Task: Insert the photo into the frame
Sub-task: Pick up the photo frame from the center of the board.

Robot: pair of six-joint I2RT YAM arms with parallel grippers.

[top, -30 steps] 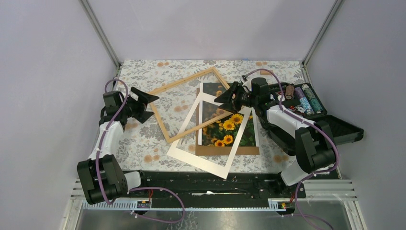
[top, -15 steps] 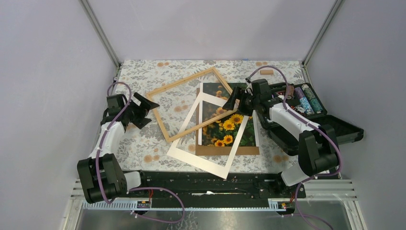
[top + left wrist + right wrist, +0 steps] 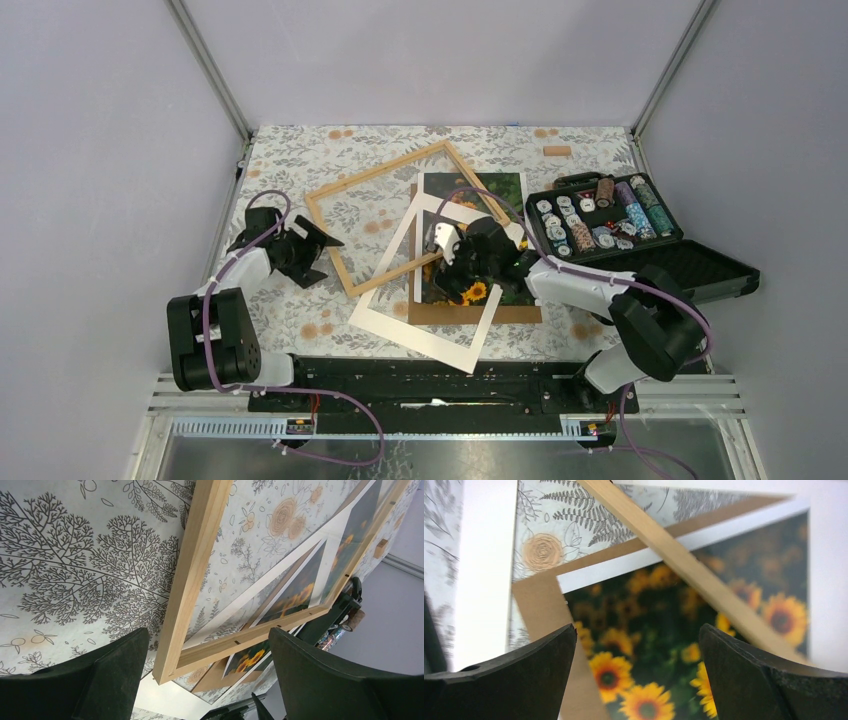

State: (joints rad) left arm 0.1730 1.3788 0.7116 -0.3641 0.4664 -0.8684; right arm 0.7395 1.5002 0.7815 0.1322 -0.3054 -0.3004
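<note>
Tilted frame (image 3: 376, 170) overlapping upright photo (image 3: 498, 190)
Frame's long axis runs lower left to upper right, photo's top to bottom; left gripper (image 3: 207, 637) and right gripper (image 3: 637, 630) gape wide, empty.

The left arm (image 3: 236, 274) lies low along the left side. The left gripper (image 3: 326, 259) points right, its fingers (image 3: 112, 677) spread wide. The right arm (image 3: 580, 286) bends in toward the middle. The right gripper (image 3: 452, 263) tilts downward, its fingers (image 3: 521, 677) wide apart and holding nothing.
</note>
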